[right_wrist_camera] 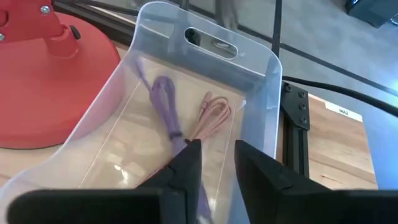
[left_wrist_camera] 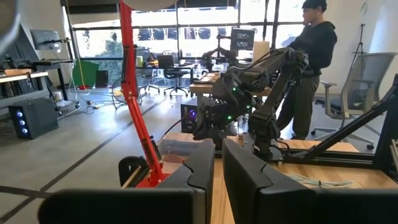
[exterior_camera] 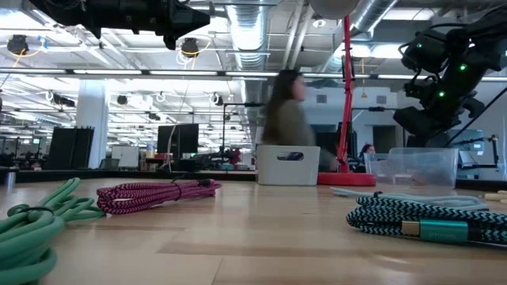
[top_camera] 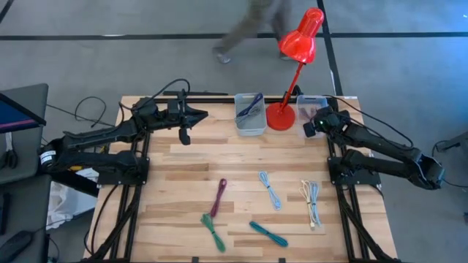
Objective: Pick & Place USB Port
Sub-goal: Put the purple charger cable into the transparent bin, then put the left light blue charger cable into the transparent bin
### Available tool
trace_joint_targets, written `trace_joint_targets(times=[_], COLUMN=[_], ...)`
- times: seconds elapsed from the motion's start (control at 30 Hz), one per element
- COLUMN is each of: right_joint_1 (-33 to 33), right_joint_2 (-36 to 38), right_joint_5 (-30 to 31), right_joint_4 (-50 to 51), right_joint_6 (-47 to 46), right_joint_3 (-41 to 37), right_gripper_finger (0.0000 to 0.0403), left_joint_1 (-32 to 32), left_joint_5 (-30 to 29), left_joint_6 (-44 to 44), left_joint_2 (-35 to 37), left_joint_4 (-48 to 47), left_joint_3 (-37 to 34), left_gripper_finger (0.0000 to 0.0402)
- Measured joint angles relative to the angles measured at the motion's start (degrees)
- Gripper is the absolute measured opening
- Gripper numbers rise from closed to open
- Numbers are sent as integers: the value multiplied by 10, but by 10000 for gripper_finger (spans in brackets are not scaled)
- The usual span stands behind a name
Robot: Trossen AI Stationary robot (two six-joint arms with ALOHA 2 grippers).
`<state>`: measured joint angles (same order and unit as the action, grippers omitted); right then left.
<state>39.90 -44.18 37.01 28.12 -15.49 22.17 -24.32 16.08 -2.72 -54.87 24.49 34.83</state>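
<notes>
My right gripper (top_camera: 310, 128) hangs over the clear bin (top_camera: 313, 104) at the table's far right. In its wrist view the fingers (right_wrist_camera: 217, 167) stand a little apart above the bin's floor. A purple cable (right_wrist_camera: 163, 102) and a pink cable (right_wrist_camera: 213, 115) lie in the bin (right_wrist_camera: 261, 93). The purple cable runs under my fingers, and I cannot tell whether they touch it. My left gripper (top_camera: 199, 115) is shut and empty, raised above the table's far left (left_wrist_camera: 217, 174). Several coiled cables lie on the near half: magenta (top_camera: 219, 196), green (top_camera: 213, 232), teal (top_camera: 268, 234), light blue (top_camera: 270, 189), white (top_camera: 312, 202).
A grey bin (top_camera: 250, 114) holding a dark blue cable stands at the far middle. The red desk lamp's base (top_camera: 281, 116) sits between the two bins. A person (top_camera: 252, 25) walks past beyond the far edge. Bare wood lies between the arms.
</notes>
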Motion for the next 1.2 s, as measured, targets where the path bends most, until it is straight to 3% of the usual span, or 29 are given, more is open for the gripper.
trace_joint_targets(times=[0.23, 0.5, 0.73, 0.93, 1.2], right_joint_1=[-11, -68, -154, -254, -368], right_joint_2=[6, 45, 39, 10, -61], right_joint_5=[-22, -258, -386, -394, -360], right_joint_4=[-42, -120, -113, -125, -144], right_joint_6=[32, 62, -24, -107, -225], right_joint_3=[0, 0, 0, 0, 9], right_gripper_finger=[96, 97, 97, 94, 97], left_joint_1=[0, 0, 0, 0, 0], left_joint_5=[0, 0, 0, 0, 0], left_joint_6=[0, 0, 0, 0, 0], left_joint_2=[0, 0, 0, 0, 0], left_joint_4=[0, 0, 0, 0, 0], left_joint_3=[0, 0, 0, 0, 0], left_gripper_finger=[33, 33, 33, 33, 33])
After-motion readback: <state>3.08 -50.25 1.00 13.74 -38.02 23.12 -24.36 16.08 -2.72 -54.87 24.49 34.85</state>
